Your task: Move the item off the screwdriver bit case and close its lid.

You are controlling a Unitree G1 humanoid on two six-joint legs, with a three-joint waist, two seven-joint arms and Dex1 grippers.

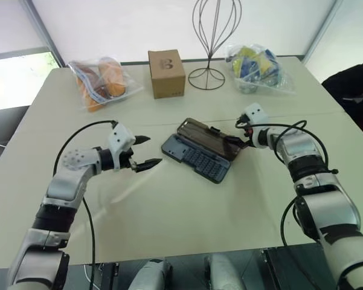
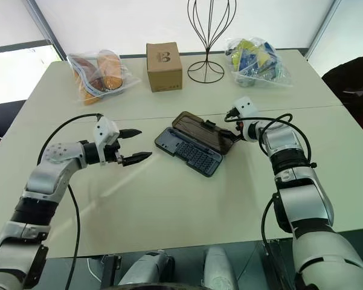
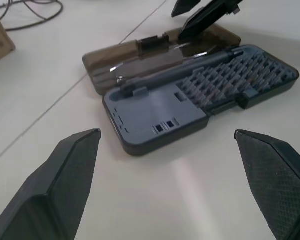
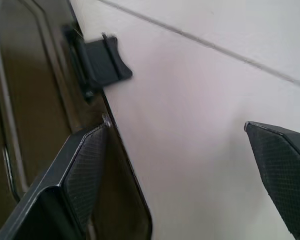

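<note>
Here your screwdriver bit case [image 1: 197, 157] lies open at mid-bench, lid [image 1: 208, 138] flat at its 1 o'clock. Left gripper [image 1: 146, 151] jaws apart at 9 o'clock; right gripper [image 4: 182, 165] jaws apart, straddling the lid's edge.

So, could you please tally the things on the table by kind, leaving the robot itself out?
Bit case with lid open: 1
Cardboard box: 1
Wire stand: 1
Clear bags of items: 2, one orange-filled, one blue-and-yellow
Total: 5
</note>
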